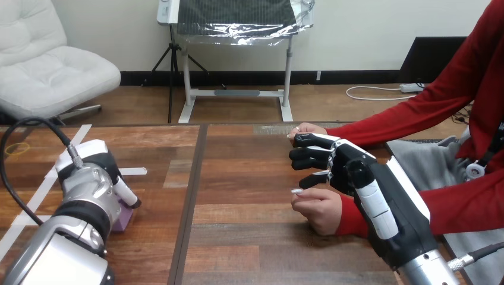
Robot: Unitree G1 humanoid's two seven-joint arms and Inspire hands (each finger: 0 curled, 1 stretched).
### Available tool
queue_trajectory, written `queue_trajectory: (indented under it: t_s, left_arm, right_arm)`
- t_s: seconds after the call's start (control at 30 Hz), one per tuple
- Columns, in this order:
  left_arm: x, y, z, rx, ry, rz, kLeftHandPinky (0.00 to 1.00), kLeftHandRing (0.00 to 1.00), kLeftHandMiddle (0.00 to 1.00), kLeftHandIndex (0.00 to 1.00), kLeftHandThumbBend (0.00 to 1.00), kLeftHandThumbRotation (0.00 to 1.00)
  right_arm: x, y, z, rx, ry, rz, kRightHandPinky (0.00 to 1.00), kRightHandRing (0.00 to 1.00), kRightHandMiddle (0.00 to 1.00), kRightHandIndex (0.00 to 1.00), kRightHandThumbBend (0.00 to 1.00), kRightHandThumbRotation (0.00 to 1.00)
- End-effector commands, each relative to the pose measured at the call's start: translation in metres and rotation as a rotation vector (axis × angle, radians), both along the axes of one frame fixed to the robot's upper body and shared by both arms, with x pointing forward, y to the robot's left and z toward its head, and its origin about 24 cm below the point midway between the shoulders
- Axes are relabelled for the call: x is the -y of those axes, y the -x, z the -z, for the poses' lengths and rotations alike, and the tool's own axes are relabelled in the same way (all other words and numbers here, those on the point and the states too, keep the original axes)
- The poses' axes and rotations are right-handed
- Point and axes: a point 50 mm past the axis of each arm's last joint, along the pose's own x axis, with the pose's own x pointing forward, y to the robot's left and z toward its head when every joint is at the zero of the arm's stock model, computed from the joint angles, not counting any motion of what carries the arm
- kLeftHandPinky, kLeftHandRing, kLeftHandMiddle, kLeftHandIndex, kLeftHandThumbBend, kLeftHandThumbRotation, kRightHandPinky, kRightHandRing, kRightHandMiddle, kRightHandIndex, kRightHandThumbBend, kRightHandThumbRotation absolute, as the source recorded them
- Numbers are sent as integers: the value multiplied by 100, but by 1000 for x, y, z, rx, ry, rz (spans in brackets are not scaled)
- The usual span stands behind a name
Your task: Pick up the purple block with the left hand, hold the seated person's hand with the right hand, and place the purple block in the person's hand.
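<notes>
The purple block lies on the wooden table at the left, mostly hidden under my left hand, which is lowered right over it and touches its top. Whether that hand grips the block is hidden by its own back. At the right, my right hand hovers with relaxed fingers pointing left, holding nothing. It sits between the person's two hands. The person's near hand is a loose fist on the table just below my right hand. The person's far hand rests just behind my fingertips. I see no grip on either.
White tape strips mark the table beside my left hand. A dark seam runs front to back between the table's two halves. The person's red sleeves come in from the right edge.
</notes>
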Motion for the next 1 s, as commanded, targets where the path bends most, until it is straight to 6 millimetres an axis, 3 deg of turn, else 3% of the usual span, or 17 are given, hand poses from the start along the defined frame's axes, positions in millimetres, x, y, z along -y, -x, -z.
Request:
queue_trajectory:
  t_s: [0.0,0.13,0.53,0.97]
  left_arm:
    - [6,-11,-17,77,-12,36,31,45,56,66,54,0]
    - [5,-11,-18,88,-12,39,33,48,59,66,53,0]
    - [4,-12,-19,108,18,25,29,42,54,65,60,0]
    - [3,-13,-21,104,21,31,30,42,52,61,57,0]
  right_arm:
    - [0,-8,-22,102,-5,-6,60,73,74,76,85,100]
    - [0,-9,-21,98,-7,-7,61,74,74,76,84,100]
    - [0,-9,-22,98,-8,-6,62,73,74,76,84,100]
    - [0,-9,-21,99,-3,-9,61,73,74,76,82,100]
